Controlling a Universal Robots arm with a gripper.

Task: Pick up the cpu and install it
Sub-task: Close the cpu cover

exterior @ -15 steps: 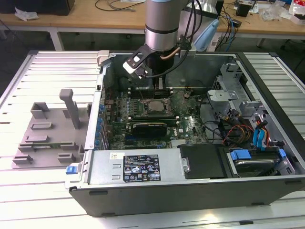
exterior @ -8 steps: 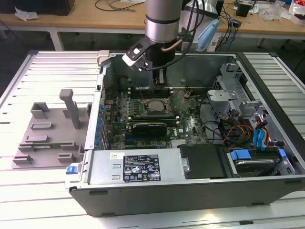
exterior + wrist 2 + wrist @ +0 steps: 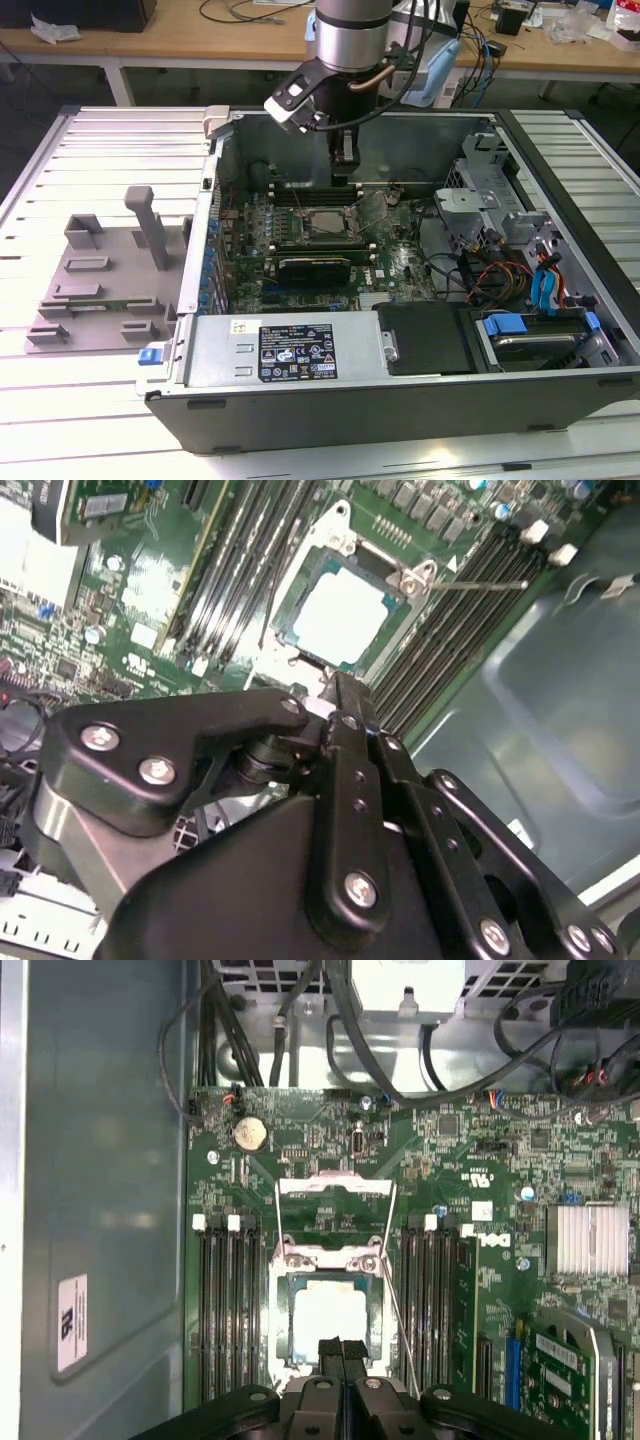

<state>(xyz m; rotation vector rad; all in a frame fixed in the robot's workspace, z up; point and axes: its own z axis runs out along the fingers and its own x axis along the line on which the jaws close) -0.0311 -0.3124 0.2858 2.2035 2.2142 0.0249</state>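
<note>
The cpu (image 3: 328,1322) is a shiny silver square lying flat inside the black-framed socket (image 3: 282,1305) on the green motherboard, also seen as the cpu (image 3: 340,615) in the second wrist view. The socket's metal load plate (image 3: 334,1188) is swung open beyond it. In the exterior view the socket (image 3: 320,224) sits mid-board inside the open computer case. My gripper (image 3: 340,1352) hovers above the cpu's near edge, its two black fingertips pressed together with nothing between them. In the exterior view the gripper (image 3: 345,160) hangs over the board's far side.
Black memory slots (image 3: 225,1310) flank the socket on both sides. A thin retention lever (image 3: 398,1305) runs beside the socket. A grey plastic tray (image 3: 100,280) with upright blocks lies outside the case, at the exterior view's left. Cables and drive bays (image 3: 540,280) fill the case's other end.
</note>
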